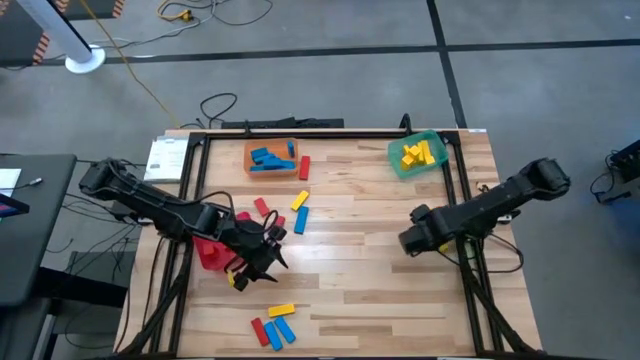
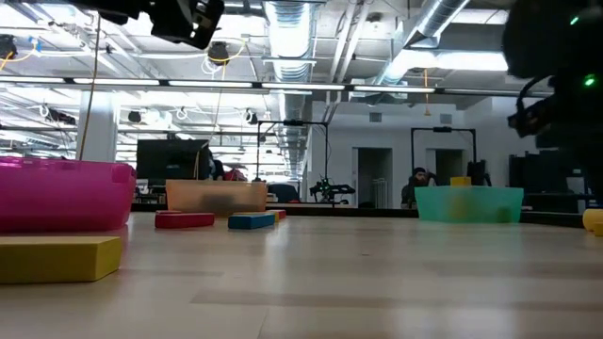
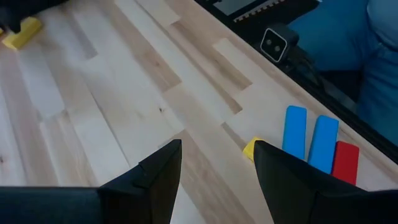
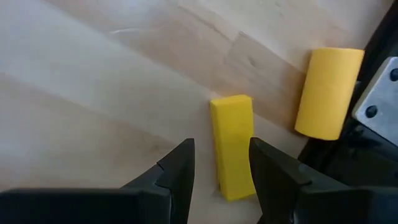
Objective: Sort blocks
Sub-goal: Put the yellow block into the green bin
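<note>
From above, the left gripper (image 1: 262,256) is seen over the table (image 1: 380,290) beside the red bin (image 1: 210,250), while the right gripper (image 1: 412,240) hangs at three o'clock. Blue blocks (image 1: 268,158) are held in the orange bin (image 1: 270,157), yellow ones in the green bin (image 1: 418,155). In the left wrist view, fingers (image 3: 155,180) are parted, nothing grasped. In the right wrist view, spread fingers (image 4: 177,177) flank a yellow block (image 4: 233,144), unclamped.
</note>
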Robot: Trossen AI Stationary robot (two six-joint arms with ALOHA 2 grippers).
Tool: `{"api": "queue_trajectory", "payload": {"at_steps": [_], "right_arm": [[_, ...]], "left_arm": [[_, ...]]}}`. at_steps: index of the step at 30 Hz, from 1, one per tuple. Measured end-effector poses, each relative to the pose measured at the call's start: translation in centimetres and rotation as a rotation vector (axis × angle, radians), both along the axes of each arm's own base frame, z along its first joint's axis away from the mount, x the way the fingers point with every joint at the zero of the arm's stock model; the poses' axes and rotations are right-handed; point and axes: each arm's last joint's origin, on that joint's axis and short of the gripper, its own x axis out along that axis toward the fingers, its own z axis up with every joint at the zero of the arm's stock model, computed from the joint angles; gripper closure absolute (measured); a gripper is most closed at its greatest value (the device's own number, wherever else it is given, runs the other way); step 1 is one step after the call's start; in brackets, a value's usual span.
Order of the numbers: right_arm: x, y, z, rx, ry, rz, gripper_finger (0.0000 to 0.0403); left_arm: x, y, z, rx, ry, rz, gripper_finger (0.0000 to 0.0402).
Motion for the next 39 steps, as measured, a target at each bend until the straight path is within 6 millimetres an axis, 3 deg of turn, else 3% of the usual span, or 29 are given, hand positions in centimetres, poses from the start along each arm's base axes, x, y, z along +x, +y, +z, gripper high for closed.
{"api": "queue_trajectory", "payload": {"at_steps": [12,22,32,39], "right_arm": [[1.1,-2.6,-2.0,0.009,-0.005,-0.187,0.0235],[0.7,-2.0,-3.1,-0.022,-0.073,-0.299,0.0235],[4.8,-1.2,-1.1,-0.032,-0.437,-0.161,0.0235],[5.1,-1.1,0.5,-0.05,-0.388,-0.054,0.0235]], "left_arm": [[-0.4,-1.2,0.1,0.045,-0.036,-0.088,0.0205],[-0.9,-2.0,-0.1,0.1,-0.041,-0.163,0.0205],[-1.0,-2.0,-0.2,0.105,-0.033,-0.166,0.0205],[-1.0,-2.0,-0.2,0.085,-0.023,-0.144,0.0205]]}}
